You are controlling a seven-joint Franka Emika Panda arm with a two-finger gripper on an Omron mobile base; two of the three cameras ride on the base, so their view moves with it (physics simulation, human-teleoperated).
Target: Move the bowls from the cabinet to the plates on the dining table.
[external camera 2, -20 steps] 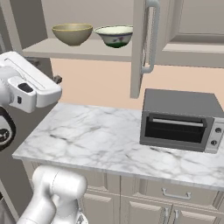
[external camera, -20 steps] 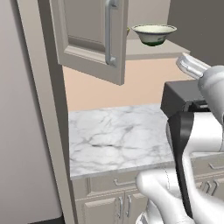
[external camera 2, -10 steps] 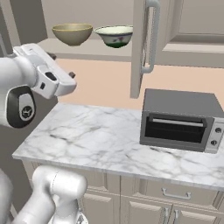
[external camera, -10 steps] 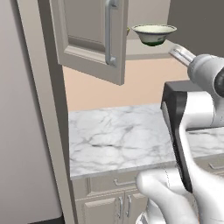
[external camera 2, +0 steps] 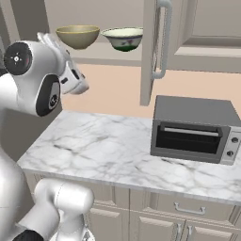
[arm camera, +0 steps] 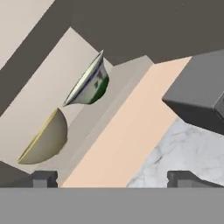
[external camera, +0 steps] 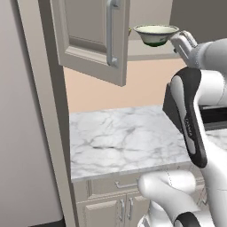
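Arm has swung up toward the cabinet shelf since the earlier frames; base views unshifted, bowls in the same spots. Gripper (arm camera: pixel 111 178) now raised near shelf height: in the left base view its end sits just right of the green-based bowl (external camera: pixel 156 34), apart from it.

Two bowls on the open cabinet (external camera 2: pixel 117 56) shelf: tan bowl (external camera 2: pixel 78 36) on the left, green-based one (external camera 2: pixel 123 38) beside it, close but whether touching is hard to tell. Hand view is rolled, so both appear tipped on edge: green-based bowl (arm camera: pixel 89 82) above, tan bowl (arm camera: pixel 45 138) below.

In the left base view the open cabinet door (external camera: pixel 91 40) hides the tan bowl. In the right base view the gripper is in sight, just below and left of the tan bowl. Finger tips (arm camera: pixel 43 178) stand wide apart at the hand view's bottom, nothing between them.

Below: marble counter (external camera 2: pixel 113 150), toaster oven (external camera 2: pixel 193 129) on its right part, cut off by the arm in the left base view.
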